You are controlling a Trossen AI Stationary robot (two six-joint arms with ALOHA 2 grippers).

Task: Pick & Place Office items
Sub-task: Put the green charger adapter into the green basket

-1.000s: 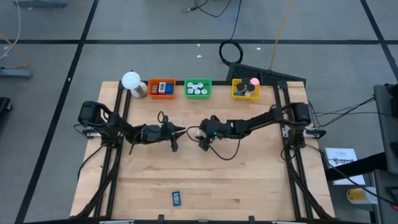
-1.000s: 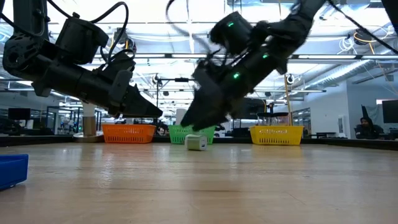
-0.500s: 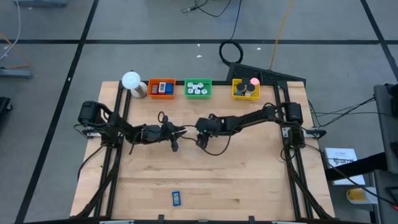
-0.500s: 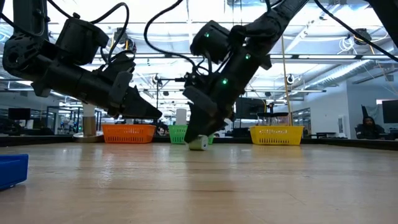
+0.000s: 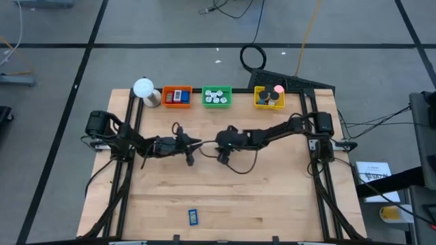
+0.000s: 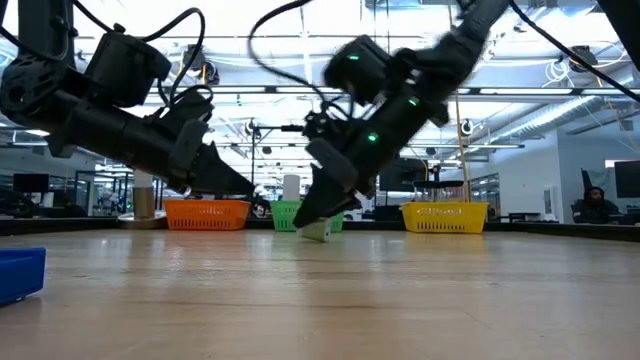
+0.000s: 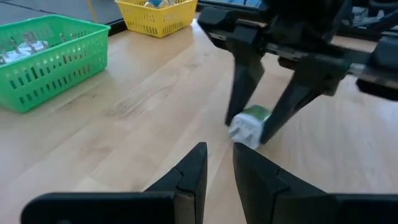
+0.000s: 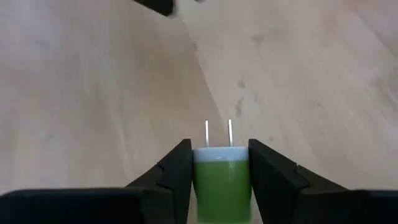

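High view: both arms meet mid-table. Right gripper (image 5: pixel 219 150) sits near table centre, just right of the left gripper (image 5: pixel 197 144). The piece under it is hidden from up here. Along the far edge: white ball lamp (image 5: pixel 144 88), orange tray (image 5: pixel 177 96) with red and blue flat pieces, green tray (image 5: pixel 217 96) with white bits, yellow tray (image 5: pixel 269 97) with a black roll and a pink one. One blue flat piece (image 5: pixel 193 217) lies alone near the front edge, well apart from everything.

Low view: right gripper (image 6: pixel 318 222) angled down to the tabletop, tips at a small white-and-green plug adapter (image 6: pixel 318 231) that sits on the wood in front of the green tray (image 6: pixel 291 215). Left gripper (image 6: pixel 243 186) hangs above the table, clear of the adapter. Blue piece (image 6: pixel 20 273) at the near left edge.

Left wrist view: left fingers (image 7: pixel 189 170) narrow, only a slim gap, nothing between them. Ahead, the right gripper's two fingers straddle the adapter (image 7: pixel 249 125), touching it on both sides.

Right wrist view: right fingers (image 8: pixel 175 172) pressed on both flanks of the green adapter (image 8: pixel 221 175), white cap and two metal prongs pointing away. Clamped on it, adapter down on the wood.
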